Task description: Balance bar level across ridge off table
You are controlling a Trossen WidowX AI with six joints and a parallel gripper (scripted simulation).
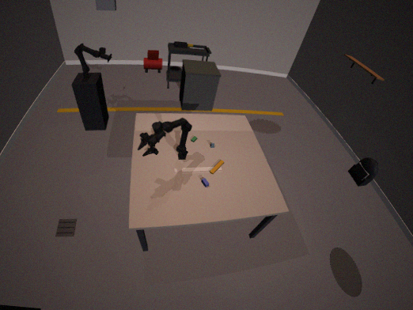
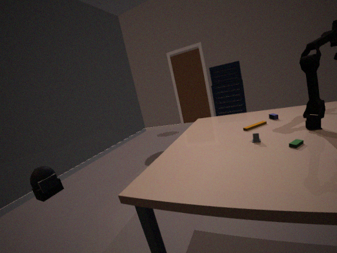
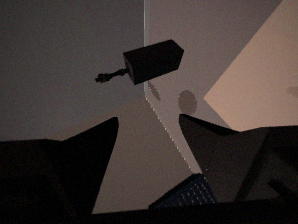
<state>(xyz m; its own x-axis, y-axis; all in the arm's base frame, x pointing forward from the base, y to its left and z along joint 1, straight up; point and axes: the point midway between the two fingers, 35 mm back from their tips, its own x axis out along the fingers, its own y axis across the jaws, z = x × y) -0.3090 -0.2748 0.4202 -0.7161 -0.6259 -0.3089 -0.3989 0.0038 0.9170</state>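
Observation:
The yellow bar (image 1: 217, 166) (image 2: 255, 125) lies flat on the table (image 1: 237, 198) (image 2: 210, 168), right of the arm's base (image 1: 182, 152) (image 2: 313, 120). The ridge (image 1: 212, 145) (image 2: 256, 137) is a small grey upright piece standing apart from the bar, with bare table between them. My gripper (image 1: 144, 151) (image 3: 149, 119) is open and empty. It hangs over the table's left edge, far from both the bar and the ridge. The wrist view shows floor, a table corner and the two dark fingers. The gripper is out of the exterior view.
A green block (image 1: 194, 138) (image 2: 296, 143) and a blue block (image 1: 205, 182) (image 2: 274, 116) lie on the table near the bar. A black pedestal (image 1: 90, 100) (image 3: 152, 61) with a second arm stands on the floor to the left. A grey cabinet (image 1: 199, 85) stands behind the table.

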